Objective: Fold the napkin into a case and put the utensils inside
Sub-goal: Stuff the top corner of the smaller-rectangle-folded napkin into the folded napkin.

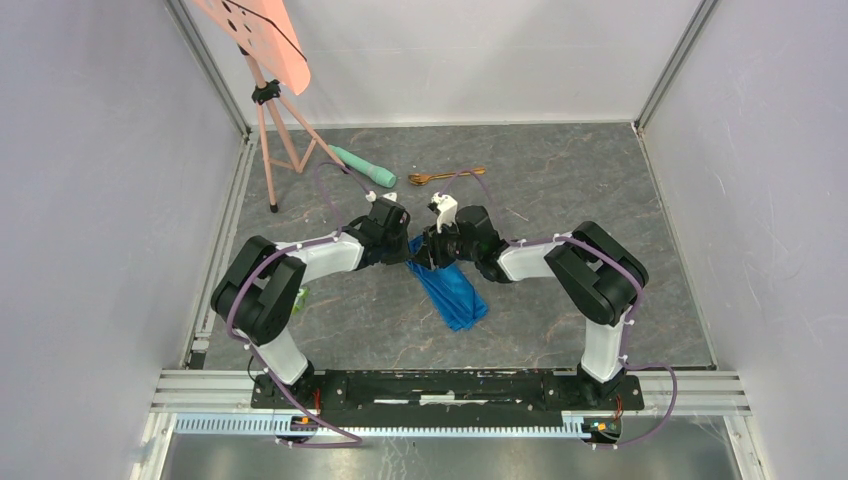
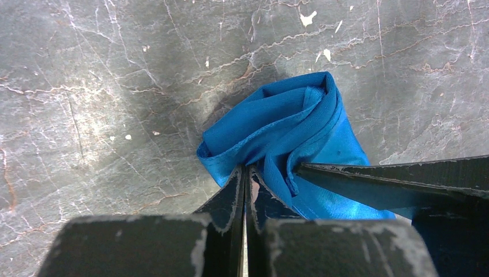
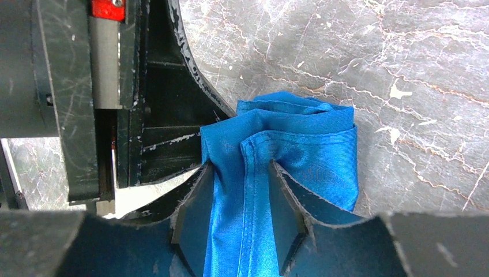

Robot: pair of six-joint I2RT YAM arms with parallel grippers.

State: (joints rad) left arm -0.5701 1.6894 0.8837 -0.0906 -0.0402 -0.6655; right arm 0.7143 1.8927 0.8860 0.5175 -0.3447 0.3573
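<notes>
The napkin [image 1: 455, 290] is light, limp, slick cloth, bunched up mid-surface. I judge it will slide and sag, so I'd pinch it at hems and corners. My left end effector [image 2: 245, 184] is closed on a fold. My right end effector [image 3: 241, 173] has its fingers apart, with cloth running between them. Near the far edge lie the utensils [image 1: 445, 177]. The surface [image 1: 600, 180] is grey and marbled, boxed in by pale walls.

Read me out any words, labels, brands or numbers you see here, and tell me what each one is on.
No text here can be read.
Orange tags at the arm bases: too small to read.
Napkin, pink board, green cylinder: no lettering shows.
</notes>
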